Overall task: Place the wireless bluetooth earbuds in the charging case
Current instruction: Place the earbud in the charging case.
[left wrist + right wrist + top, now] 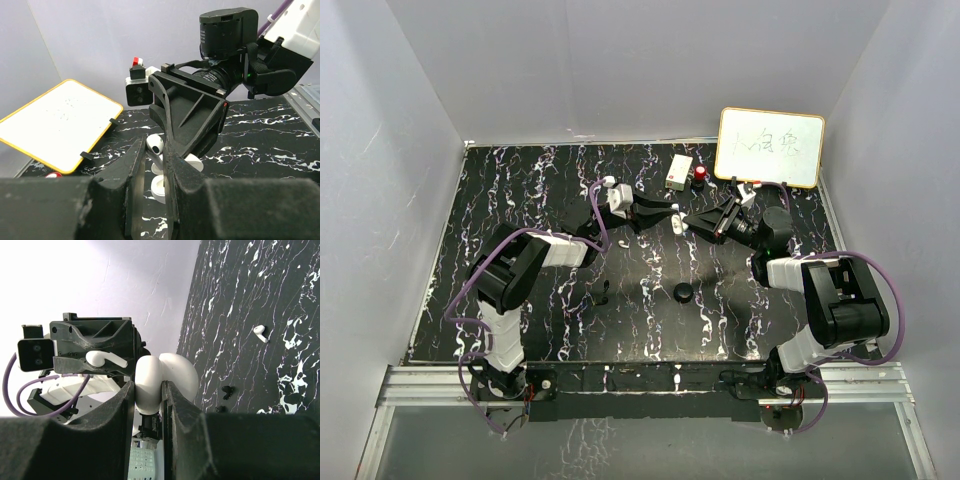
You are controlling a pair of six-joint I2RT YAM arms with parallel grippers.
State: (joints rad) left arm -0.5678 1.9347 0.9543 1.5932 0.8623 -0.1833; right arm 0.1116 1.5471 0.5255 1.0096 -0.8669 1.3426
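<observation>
Seating the earbud: judged to be the step in hand. The left pincer (154, 156) brings one white earbud (155, 145) to the white charging case (175, 371), which the right pincer (148, 399) holds in mid-air above the middle of the table (520, 180).
Left pincer: clamped on the earbud, with the rounded head showing at the fingertips and the stem running back between the pads.
Right pincer: clamped on the charging case, squeezing its rounded sides.
Loose one: the second earbud (260, 333) lies on the table, well apart from both pincers and not yet in the case.
Doing it well: line the stem up with its socket before pushing, move slowly, and hold the case steady. I cannot tell whether the socket faces the earbud.
Risk: the glossy plastic may slip or twist in the pads if pressed off-axis.
Materials: the earbuds and case are smooth, shiny white plastic, all curves. The pincer fingers are matt black with a grainy face. The table is black with white marble veins.
Elsewhere: a yellow-framed whiteboard (770, 147) stands at the far right, and a round black puck (683, 292) lies near the middle.
</observation>
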